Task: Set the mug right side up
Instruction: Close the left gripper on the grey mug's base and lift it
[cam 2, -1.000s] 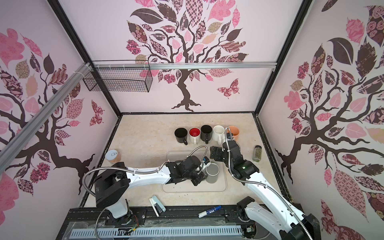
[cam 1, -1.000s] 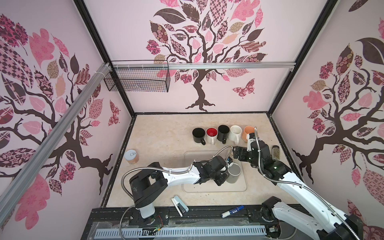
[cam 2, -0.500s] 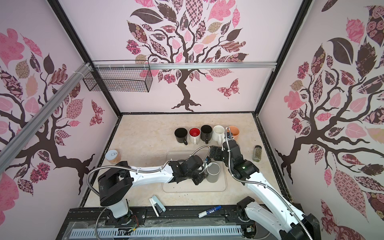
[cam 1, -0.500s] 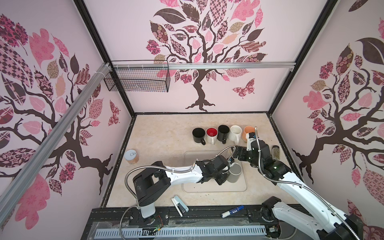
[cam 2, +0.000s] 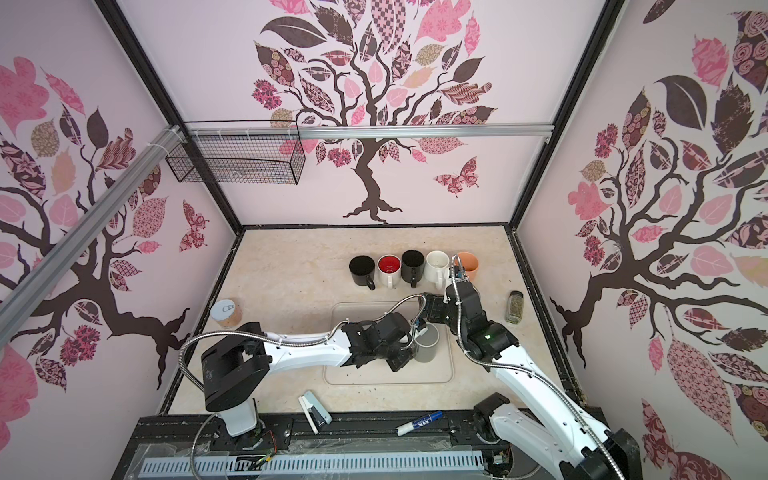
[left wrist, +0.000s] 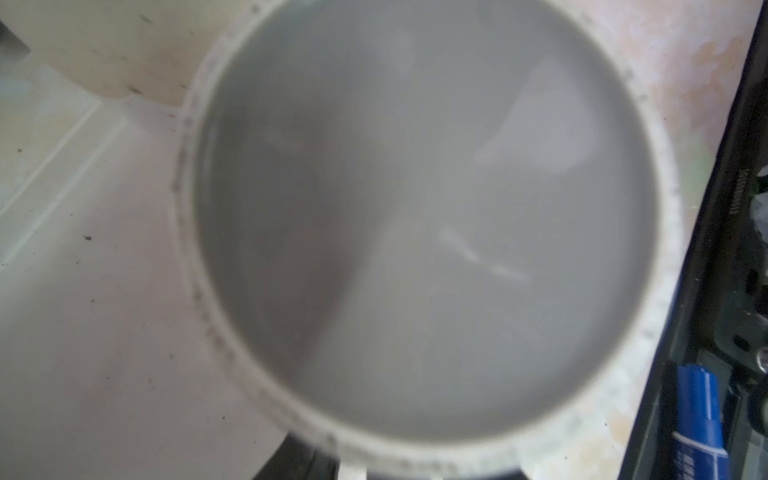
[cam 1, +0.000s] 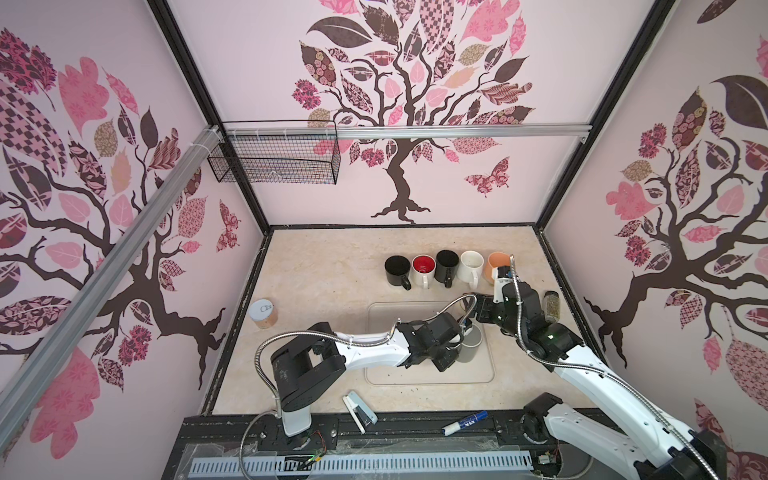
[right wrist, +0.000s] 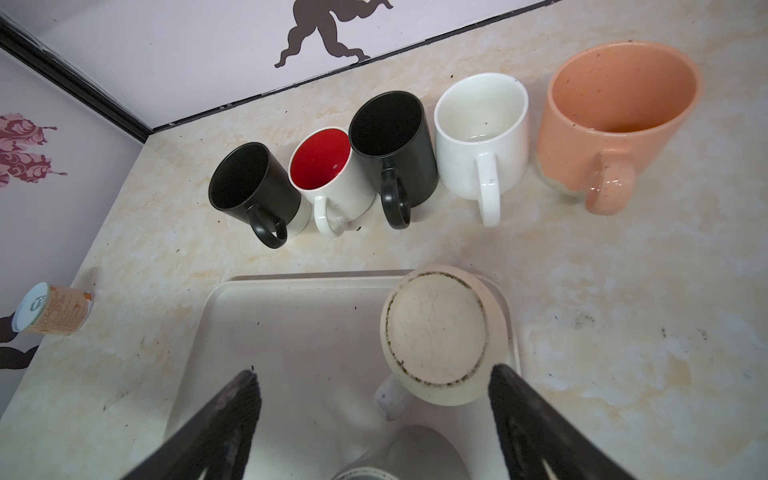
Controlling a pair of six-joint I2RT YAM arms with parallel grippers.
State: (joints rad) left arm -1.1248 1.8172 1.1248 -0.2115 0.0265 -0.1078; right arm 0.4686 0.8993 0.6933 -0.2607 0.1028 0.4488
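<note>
Beige tray, grey mug beside left hand

Right wrist view, upper half, mugs left to right: black mug, red-lined white mug, second black mug, plain white mug, peach mug with dark speckles and a pale cream foot.
Lower centre: cream tray; upturned cream mug, dark speckled ring round its base.
In a top view, centre: grey mug, pale speckled rim.
Table beige, marbled.
Back wall pale pink, brown tree, pink and patterned leaves.
Marker blue, white label.
Wire basket black.
</note>
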